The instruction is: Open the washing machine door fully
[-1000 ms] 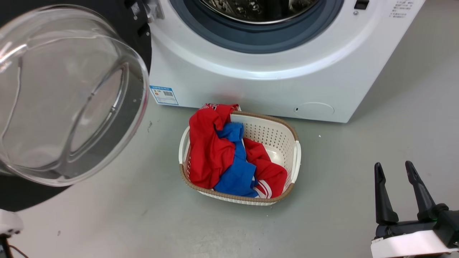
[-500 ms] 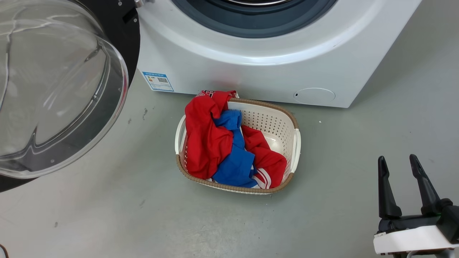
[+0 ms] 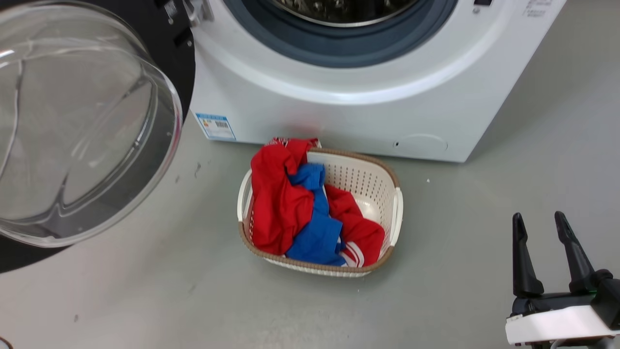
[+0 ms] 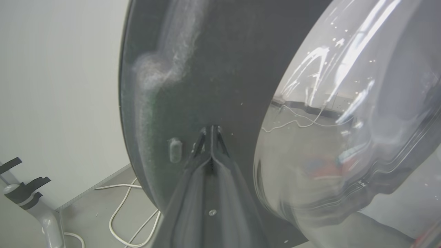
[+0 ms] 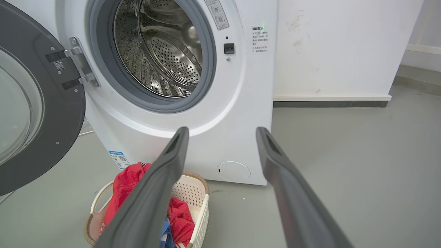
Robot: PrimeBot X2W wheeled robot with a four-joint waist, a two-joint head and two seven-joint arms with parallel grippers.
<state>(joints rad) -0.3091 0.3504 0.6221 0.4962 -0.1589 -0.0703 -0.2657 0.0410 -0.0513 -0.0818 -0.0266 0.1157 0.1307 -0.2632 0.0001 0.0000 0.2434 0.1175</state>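
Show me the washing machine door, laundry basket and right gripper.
washing machine door (image 5: pixel 65 113), right wrist view, on its black rim.
laundry basket (image 3: pixel 361 177), head view, on its perforated back wall.
right gripper (image 3: pixel 538 215), head view, midway between its fingertips.

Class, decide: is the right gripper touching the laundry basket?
Apart. The head view shows bare floor between the right gripper and the basket.

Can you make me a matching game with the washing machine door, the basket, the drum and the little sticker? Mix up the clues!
Things:
1. washing machine door
2. basket
3. drum
4. sticker

Clues:
A. shiny steel with holes
B. small and blue
C. swung open, with a clear bowl in a black ring
D. holds red and blue clothes

Pairs: 1-C, 2-D, 3-A, 4-B
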